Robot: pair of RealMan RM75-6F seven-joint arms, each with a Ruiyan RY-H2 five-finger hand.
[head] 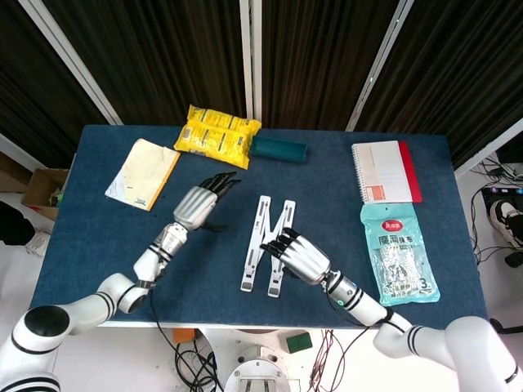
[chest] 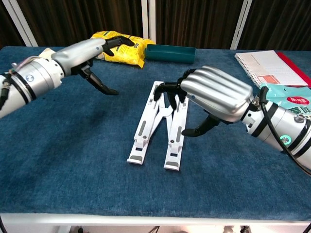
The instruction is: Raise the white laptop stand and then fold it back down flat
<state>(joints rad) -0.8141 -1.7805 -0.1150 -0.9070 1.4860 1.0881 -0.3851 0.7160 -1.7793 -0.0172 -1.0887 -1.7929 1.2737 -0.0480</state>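
White laptop stand (head: 266,243) flat, rails nearly closed under raised right hand (head: 298,257); left hand (head: 198,204) spread, empty.

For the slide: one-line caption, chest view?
Right hand over the white laptop stand; left hand open, clear of it.

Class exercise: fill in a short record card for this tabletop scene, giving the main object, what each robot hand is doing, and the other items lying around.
Main object: white laptop stand, lying on the blue table, its two rails drawn close together
Right hand: over the stand, fingertips at its crossed middle
Left hand: off the stand, fingers spread, holding nothing
Far edge: yellow packet, green box
Left side: paper booklet
Right side: spiral notebook, blue pouch
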